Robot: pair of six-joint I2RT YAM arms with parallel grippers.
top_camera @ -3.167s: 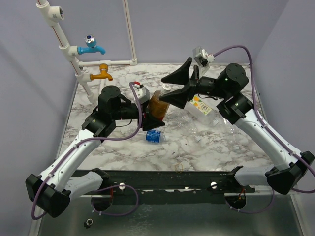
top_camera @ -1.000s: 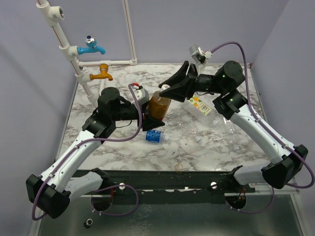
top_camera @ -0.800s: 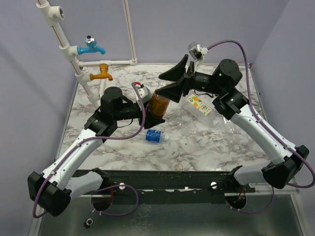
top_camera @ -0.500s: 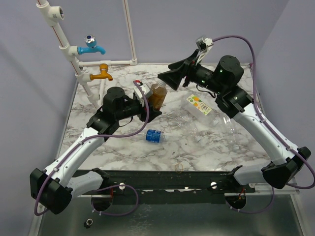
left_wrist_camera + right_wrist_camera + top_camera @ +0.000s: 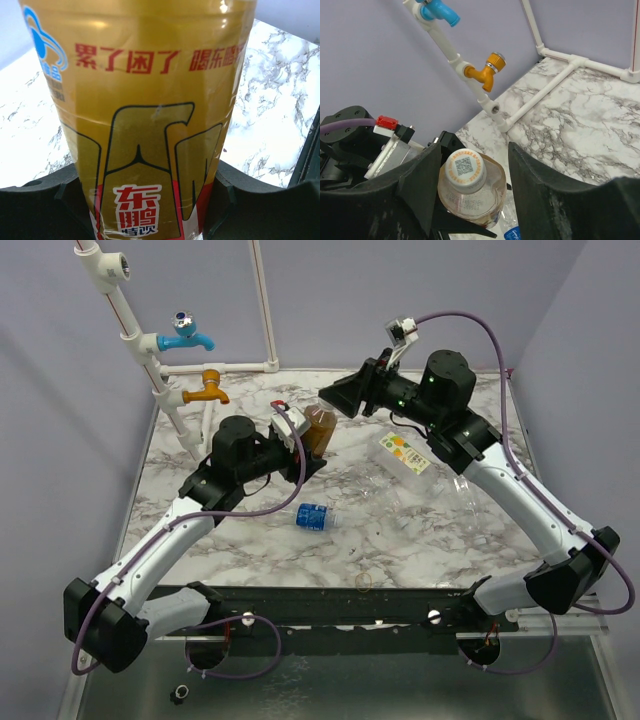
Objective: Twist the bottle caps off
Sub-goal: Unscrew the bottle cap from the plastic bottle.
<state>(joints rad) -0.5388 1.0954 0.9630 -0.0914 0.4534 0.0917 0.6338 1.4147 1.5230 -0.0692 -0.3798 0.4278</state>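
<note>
Your left gripper (image 5: 308, 454) is clamped on the amber bottle (image 5: 320, 430), holding it upright toward the back of the table (image 5: 250, 540). The left wrist view gives you label and little else: red characters on gold, with dark pads (image 5: 45, 210) pressed against both sides low down and no cap in sight. Go to the right wrist view and there's the cap (image 5: 465, 169), white with a printed code on top, on the neck. It sits between your right gripper's (image 5: 472, 157) fingers (image 5: 540, 190), which are spread and straddling it, with clear space beside one of them. The top view can't show that space. What it adds is the blue bottle (image 5: 315, 517) on its side nearer you, and the squarish bottle (image 5: 405, 453) lying flat by the right arm.
</note>
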